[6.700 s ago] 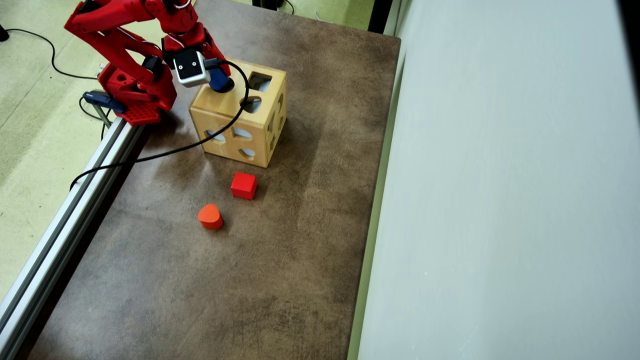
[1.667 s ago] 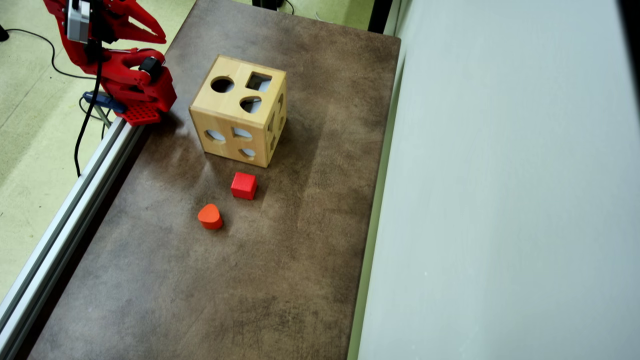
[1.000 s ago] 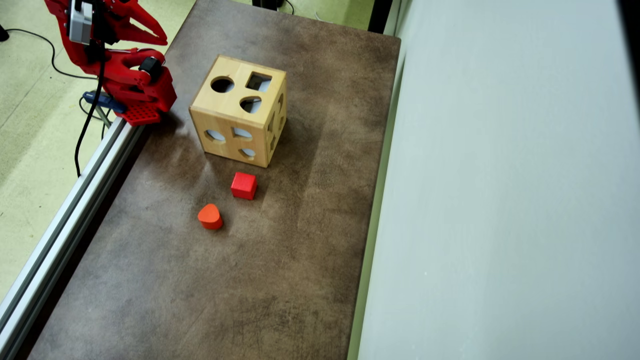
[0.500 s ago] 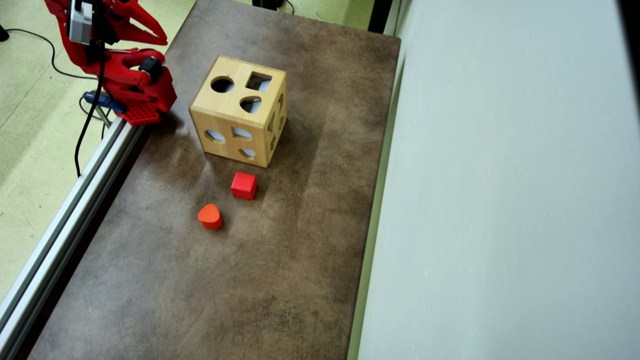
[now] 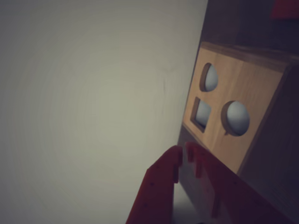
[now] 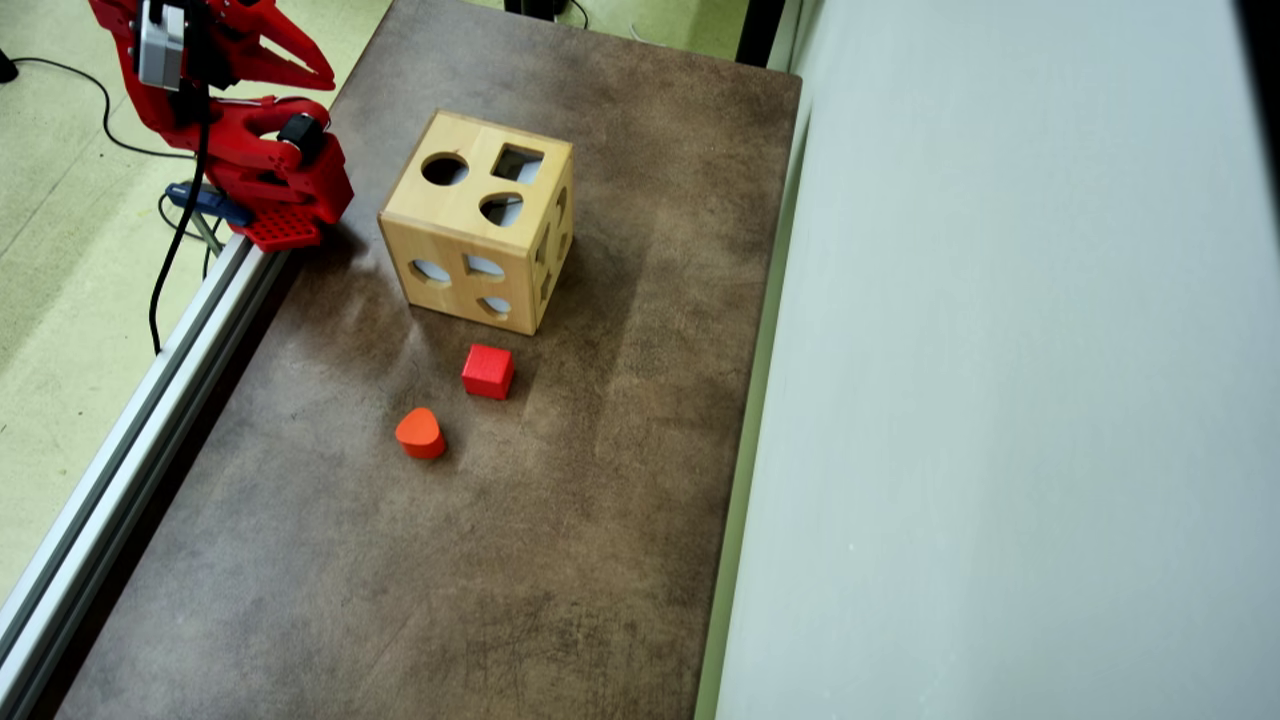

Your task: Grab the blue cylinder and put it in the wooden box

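The blue cylinder shows in neither view. The wooden box (image 6: 440, 215) stands on the brown table, its top face showing a round, a square and a rounded cut-out. In the wrist view the box (image 5: 233, 79) is at the right, just beyond my fingertips. My red gripper (image 6: 322, 68) is folded back above the arm's base at the table's far left corner, left of the box and apart from it. In the wrist view my gripper (image 5: 183, 150) has its tips nearly touching, with nothing between them.
A red cube (image 6: 487, 371) and an orange rounded-triangle block (image 6: 419, 432) lie on the table in front of the box. A pale wall (image 6: 1000, 350) runs along the right side. An aluminium rail (image 6: 150, 400) borders the left edge. A blue clamp (image 6: 205, 200) sits by the arm's base.
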`<move>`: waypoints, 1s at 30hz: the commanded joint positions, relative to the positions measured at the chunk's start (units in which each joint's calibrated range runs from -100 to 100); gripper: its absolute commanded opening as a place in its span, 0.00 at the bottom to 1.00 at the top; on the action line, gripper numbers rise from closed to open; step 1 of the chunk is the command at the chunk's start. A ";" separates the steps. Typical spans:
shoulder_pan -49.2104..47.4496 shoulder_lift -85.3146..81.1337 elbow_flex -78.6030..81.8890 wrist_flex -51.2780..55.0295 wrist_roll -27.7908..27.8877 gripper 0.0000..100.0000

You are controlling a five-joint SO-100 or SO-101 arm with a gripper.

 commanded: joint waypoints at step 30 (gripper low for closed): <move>0.37 -0.07 -3.42 5.26 -3.32 0.02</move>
